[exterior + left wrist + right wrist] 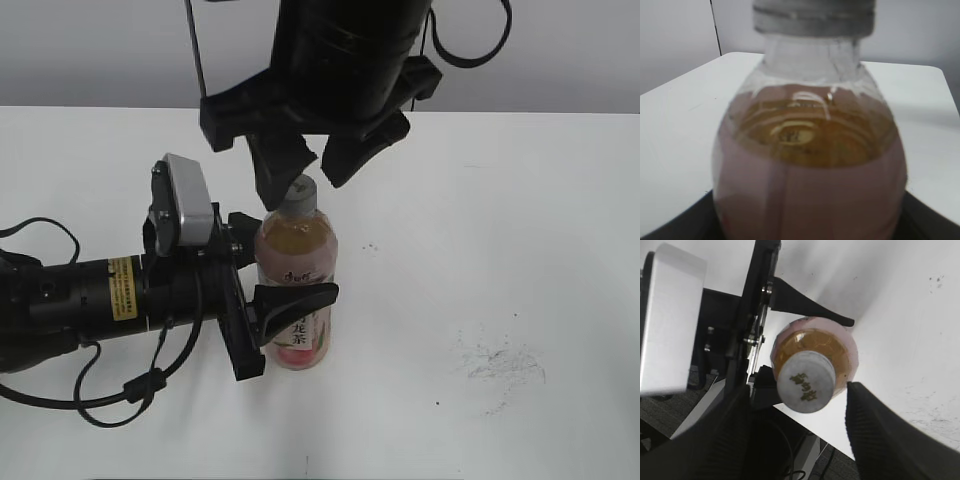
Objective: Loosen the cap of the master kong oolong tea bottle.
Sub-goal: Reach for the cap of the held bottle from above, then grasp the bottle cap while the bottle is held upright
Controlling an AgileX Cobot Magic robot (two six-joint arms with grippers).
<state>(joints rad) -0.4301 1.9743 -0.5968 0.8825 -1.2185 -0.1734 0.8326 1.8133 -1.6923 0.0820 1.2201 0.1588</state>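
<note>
The master kong oolong tea bottle [298,290] stands upright on the white table, with amber-pink tea and a pink-and-white label. My left gripper [268,305] is shut on the bottle's body from the left. The bottle fills the left wrist view [810,170], its cap [814,17] at the top edge. The light-grey cap [301,190] sits on the neck. My right gripper [308,165] hangs open just above the cap, one finger on each side, not touching it. In the right wrist view the cap [805,381] lies between the open fingers [800,405], above their middle.
The white table [480,230] has faint grey scuff marks [500,365] at the right front. The left arm's black body and cables [80,310] lie along the table's left side. A grey wall stands behind the table.
</note>
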